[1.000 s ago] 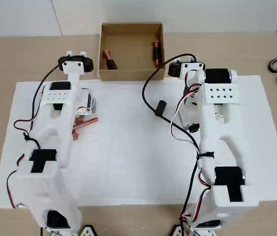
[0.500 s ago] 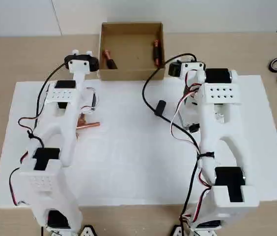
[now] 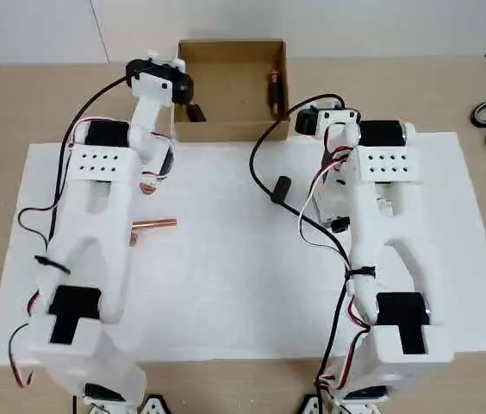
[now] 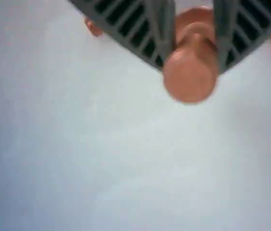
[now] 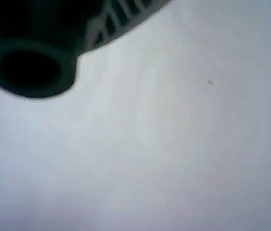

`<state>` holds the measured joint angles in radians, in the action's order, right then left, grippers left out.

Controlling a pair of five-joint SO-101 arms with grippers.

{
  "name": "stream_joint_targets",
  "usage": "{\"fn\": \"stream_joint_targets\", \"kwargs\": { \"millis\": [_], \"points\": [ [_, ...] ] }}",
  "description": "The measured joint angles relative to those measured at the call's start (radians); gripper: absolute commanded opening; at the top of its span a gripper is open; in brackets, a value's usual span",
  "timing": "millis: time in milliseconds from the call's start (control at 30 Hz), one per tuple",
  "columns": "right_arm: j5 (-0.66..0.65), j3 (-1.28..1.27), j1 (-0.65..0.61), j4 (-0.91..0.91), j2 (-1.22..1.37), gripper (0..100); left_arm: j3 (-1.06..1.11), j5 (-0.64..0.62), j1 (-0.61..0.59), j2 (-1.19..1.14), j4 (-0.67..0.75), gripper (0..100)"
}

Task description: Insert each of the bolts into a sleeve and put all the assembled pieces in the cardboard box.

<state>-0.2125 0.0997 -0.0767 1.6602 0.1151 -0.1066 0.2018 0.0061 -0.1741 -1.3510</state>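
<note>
With the left pincer (image 4: 191, 62) clamping a bolt (image 4: 190, 82) near the cardboard box (image 3: 230, 131) at the far edge of the table (image 3: 53, 95) and the right pincer (image 5: 44, 19) clamping a sleeve (image 5: 61, 60), any tilt in either grip is risking a jammed insertion.

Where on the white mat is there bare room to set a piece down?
The widest bare patch of mat lies between the loose bolt and the black cable. It is crowded beside the left arm.
</note>
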Motion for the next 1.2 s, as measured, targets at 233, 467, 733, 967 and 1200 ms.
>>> {"fn": "stream_joint_targets", "kwargs": {
  "millis": [233,467,733,967,1200],
  "points": [
    [0.0,0.0,0.0,0.0,0.0,0.4,0.0,0.299,0.002,0.074,-0.175,1],
    [0.0,-0.008,0.0,0.0,0.0,0.4,-0.002,0.595,0.003,0.091,-0.37,1],
    [0.0,-0.037,0.0,-0.006,0.0,0.4,0.141,0.798,0.086,0.097,-0.379,1],
    [0.0,-0.037,0.0,-0.006,0.0,0.4,0.241,1.071,0.133,0.097,-0.305,1],
    [0.0,-0.037,0.0,-0.006,0.0,0.4,0.301,1.134,0.137,0.098,-0.224,1]
  ]
}}
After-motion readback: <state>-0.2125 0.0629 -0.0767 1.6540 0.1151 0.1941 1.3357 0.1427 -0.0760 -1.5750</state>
